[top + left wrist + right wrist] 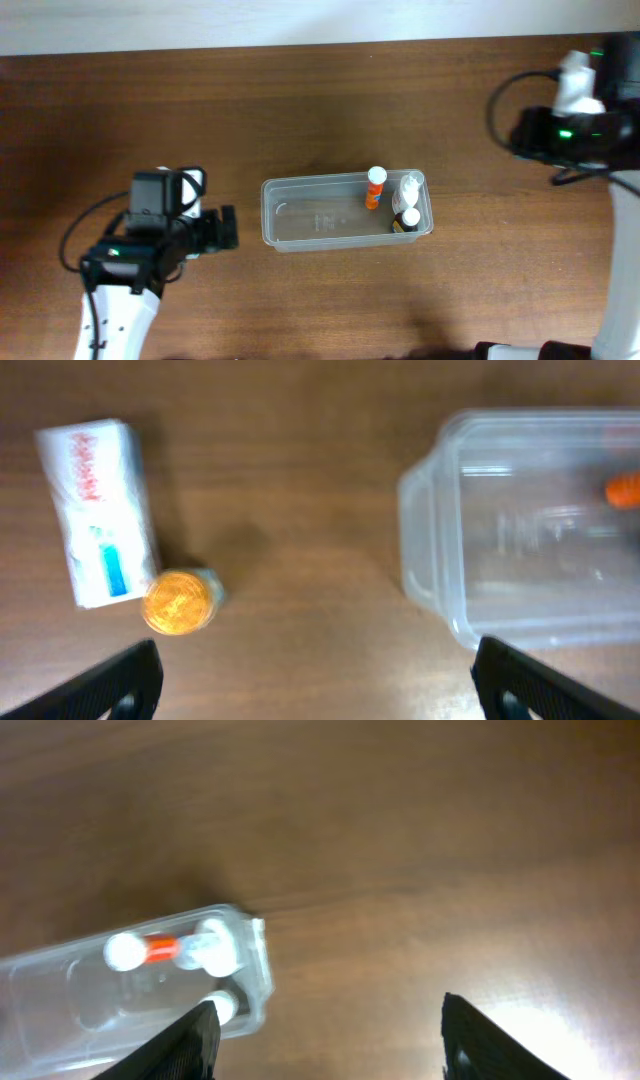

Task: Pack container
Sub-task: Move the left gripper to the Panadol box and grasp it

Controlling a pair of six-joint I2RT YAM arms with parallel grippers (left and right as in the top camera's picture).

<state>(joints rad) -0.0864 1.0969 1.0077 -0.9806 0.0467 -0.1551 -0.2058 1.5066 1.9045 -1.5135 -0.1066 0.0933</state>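
At the middle of the brown wooden table (300, 100) sits the clear, shallow, rectangular plastic container (310, 222) with rounded corners and a rim, its long side running from one arm towards the other; three small bottles stand upright in the end nearer the right arm: an orange bottle with a white cap (375, 188), a white bottle (409, 187) just beside it, and a dark bottle with a white cap (408, 220) in the near corner; the rest of the tub is bare. The left gripper (225, 228) hovers near the container's opposite short end, apart from it, its jaws spread wide and holding nothing; in the left wrist view a white rectangular box with red and blue print (98, 510) lies on the table well apart from the tub, with a small round gold-topped jar (178, 601) touching its lower corner. The right gripper (335, 1040) hangs high and well away over bare wood, its jaws likewise apart and holding nothing.
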